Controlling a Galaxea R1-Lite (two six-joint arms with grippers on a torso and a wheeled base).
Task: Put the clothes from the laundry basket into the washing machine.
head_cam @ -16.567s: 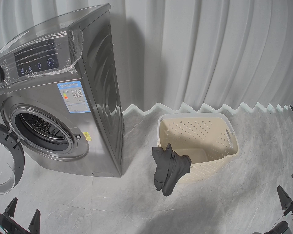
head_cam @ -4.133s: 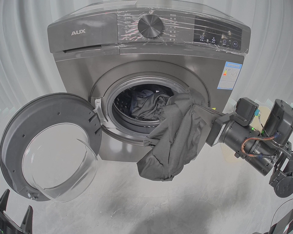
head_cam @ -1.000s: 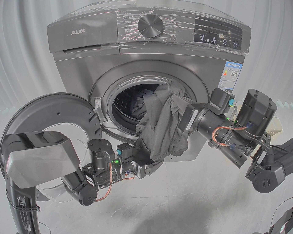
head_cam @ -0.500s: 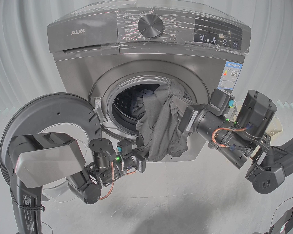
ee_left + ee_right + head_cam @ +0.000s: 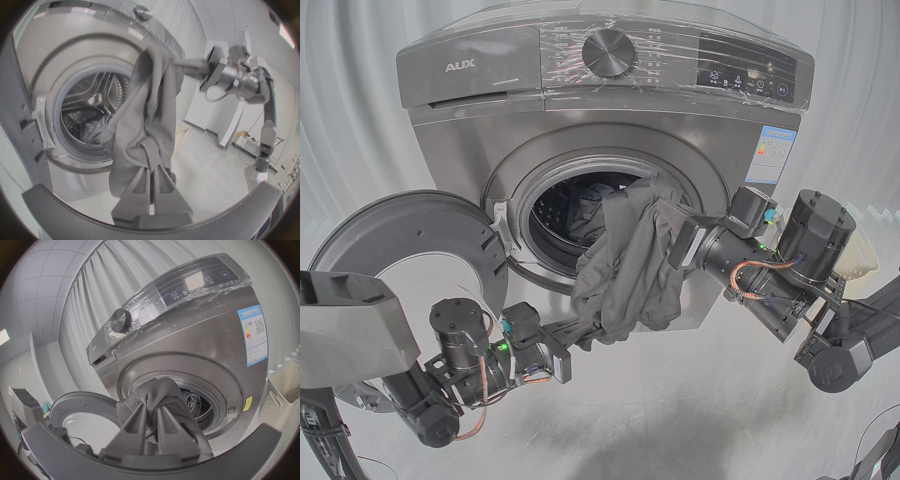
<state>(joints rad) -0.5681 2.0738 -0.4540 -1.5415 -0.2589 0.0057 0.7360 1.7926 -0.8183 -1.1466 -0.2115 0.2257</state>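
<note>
matt grey cloth garment (image 5: 631,262), brushed-metal washing machine (image 5: 487,144)

I see the grey garment (image 5: 631,262) hanging at the open washing machine (image 5: 487,144), right gripper (image 5: 662,206) opening at its top, left gripper (image 5: 586,327) pinching its bottom edge.

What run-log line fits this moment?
right gripper: opening on grey garment, at washing machine opening | left gripper: shut on garment's lower end | door: open | garment: mostly outside
</note>
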